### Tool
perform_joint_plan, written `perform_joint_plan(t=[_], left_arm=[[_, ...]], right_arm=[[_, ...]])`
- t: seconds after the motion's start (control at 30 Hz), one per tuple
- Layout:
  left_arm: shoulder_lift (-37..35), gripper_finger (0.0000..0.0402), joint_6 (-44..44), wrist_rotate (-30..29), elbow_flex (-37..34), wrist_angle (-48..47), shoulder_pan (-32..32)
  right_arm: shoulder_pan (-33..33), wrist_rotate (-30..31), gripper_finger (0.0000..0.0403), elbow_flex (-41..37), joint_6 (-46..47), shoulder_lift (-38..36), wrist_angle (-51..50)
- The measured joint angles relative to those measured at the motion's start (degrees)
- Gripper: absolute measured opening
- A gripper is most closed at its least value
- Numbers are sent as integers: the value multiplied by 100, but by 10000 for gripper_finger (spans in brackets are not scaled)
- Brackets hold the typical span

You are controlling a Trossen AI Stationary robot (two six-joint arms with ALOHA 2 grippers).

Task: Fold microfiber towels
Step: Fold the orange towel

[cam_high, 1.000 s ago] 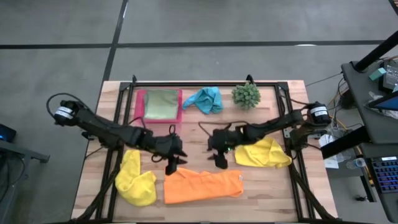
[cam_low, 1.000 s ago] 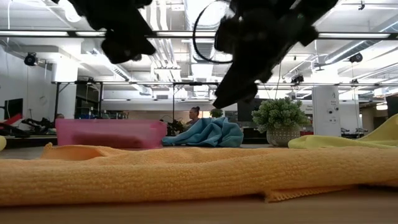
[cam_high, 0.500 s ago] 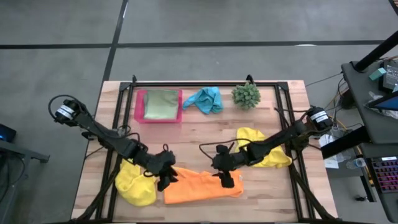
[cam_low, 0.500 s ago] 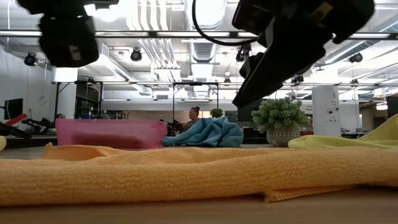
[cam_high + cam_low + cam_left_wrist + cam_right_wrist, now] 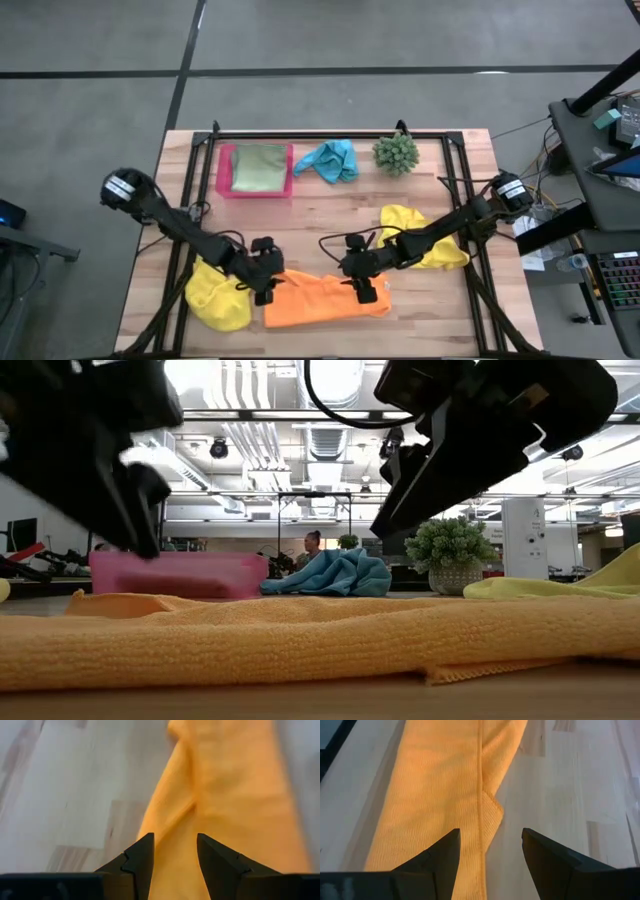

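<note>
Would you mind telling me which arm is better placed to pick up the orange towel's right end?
Right: its open end effector hovers over that end of the orange towel; the left one is at the opposite end.

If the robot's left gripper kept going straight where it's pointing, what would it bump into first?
Most likely the orange towel. The left gripper is open and aimed at that towel's edge, which lies right ahead between its fingers with the wooden table beside it. How far off the towel is can't be told.
</note>
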Motion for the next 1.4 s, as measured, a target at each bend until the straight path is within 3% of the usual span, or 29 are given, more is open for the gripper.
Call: perform_joint_plan(t=[0.2, 0.43, 0.53, 0.63, 0.73, 1.03, 1.2, 1.4], left_arm=[[644, 134, 118, -18, -53, 9, -1], [1043, 126, 117, -463, 92, 84, -6], [1033, 89, 113, -698, 100, 60, 0], [967, 25, 102, -1011, 56, -9, 6], [920, 8, 8, -1435, 39, -92, 40], [343, 1, 244, -2148, 160, -55, 165], [-387, 0, 643, -2611, 185, -56, 163], [-1260, 0, 924, -2664, 190, -39, 163]], right_arm=[[-2, 0, 203, 0, 0, 0, 4], [-2, 2, 203, 0, 11, 0, 9], [-2, 10, 203, 0, 17, 0, 59], [-2, 200, 203, 0, 19, 0, 185], [-11, 387, 203, 0, -4, 0, 355], [-124, 553, 203, 0, -592, 0, 1051], [-302, 883, 203, 45, -604, -7, 1162], [-455, 928, 203, 220, -604, -65, 961]])
